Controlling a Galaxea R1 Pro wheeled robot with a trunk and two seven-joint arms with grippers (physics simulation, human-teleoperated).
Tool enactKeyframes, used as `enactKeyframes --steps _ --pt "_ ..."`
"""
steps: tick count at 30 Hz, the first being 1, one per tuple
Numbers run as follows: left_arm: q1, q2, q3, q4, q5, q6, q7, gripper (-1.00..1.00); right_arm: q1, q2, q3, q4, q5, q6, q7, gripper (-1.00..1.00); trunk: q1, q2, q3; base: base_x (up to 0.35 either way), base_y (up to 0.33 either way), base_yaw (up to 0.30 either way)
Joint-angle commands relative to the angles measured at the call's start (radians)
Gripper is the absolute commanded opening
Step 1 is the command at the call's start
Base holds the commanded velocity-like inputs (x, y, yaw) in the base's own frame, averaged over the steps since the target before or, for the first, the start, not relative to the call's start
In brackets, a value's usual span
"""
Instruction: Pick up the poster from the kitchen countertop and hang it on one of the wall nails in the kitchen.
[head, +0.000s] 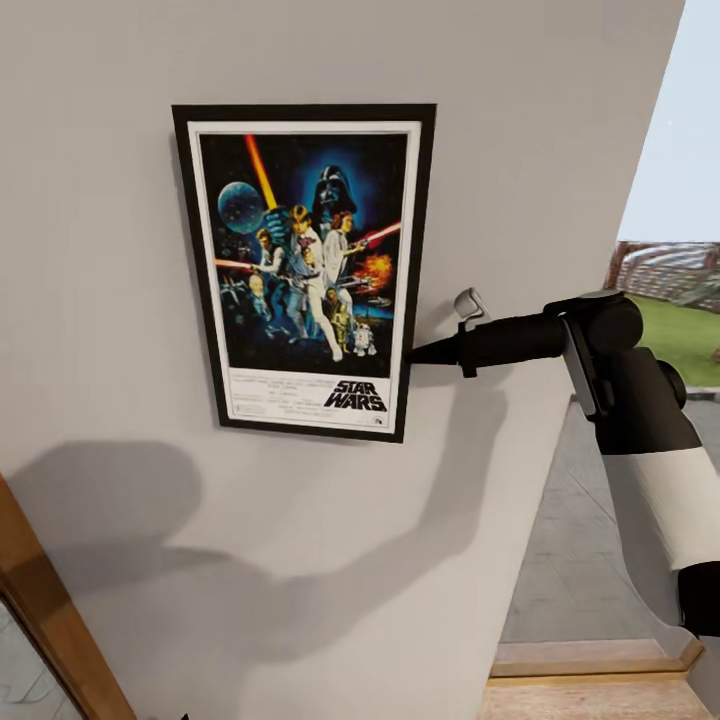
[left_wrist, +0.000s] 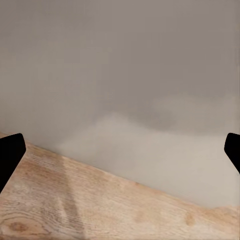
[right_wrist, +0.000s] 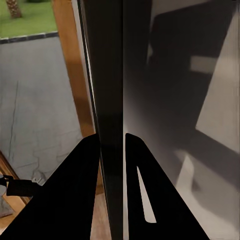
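Poster: the poster (head: 305, 270) is held just in front of the light-grey wall (head: 520, 120), upright with a slight tilt, high up and left of the wall's outer corner.
Right gripper: the right gripper (head: 418, 352) reaches in from the right and is clenched on the poster's right edge near its lower corner; in the right wrist view its two black fingers (right_wrist: 67, 195) pinch the frame's dark edge (right_wrist: 111, 100) between them.
Left gripper: the left gripper's (left_wrist: 120, 150) fingertips stand wide apart, released, facing grey wall above a wooden floor (left_wrist: 75, 205).
Surroundings: paving and grass (head: 685, 335) show past the wall's right edge.
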Motion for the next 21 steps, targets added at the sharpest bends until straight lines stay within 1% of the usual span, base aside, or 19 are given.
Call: enactKeyframes --steps 1,6,8,12,21 --pt "0.000 0.000 -0.008 0.001 0.010 -0.002 -0.005 1.00 -0.001 -0.001 -0.001 0.003 0.003 0.014 0.007 -1.00 0.000 -0.001 0.000 0.000 0.000 0.000" --pt "0.000 0.001 -0.008 0.001 0.010 -0.002 -0.005 1.00 -0.015 -0.002 -0.003 0.015 0.003 0.014 0.007 -1.00 0.000 -0.001 0.000 0.000 0.000 0.000" --pt "0.000 0.001 -0.008 0.001 0.010 -0.002 -0.004 1.00 -0.053 0.001 -0.002 0.050 0.003 0.015 0.007 -1.00 0.000 -0.001 0.000 0.000 0.000 0.000" --pt "0.000 0.001 -0.008 0.001 0.010 -0.002 -0.004 1.00 -0.080 0.002 -0.002 0.056 0.003 0.016 0.007 -1.00 0.000 -0.001 0.000 0.000 0.000 0.000" --pt "0.000 0.001 -0.008 0.001 0.010 -0.002 -0.004 1.00 -0.105 0.004 0.000 0.082 0.002 0.015 0.007 -1.00 0.000 -0.001 0.000 0.000 0.000 0.000"
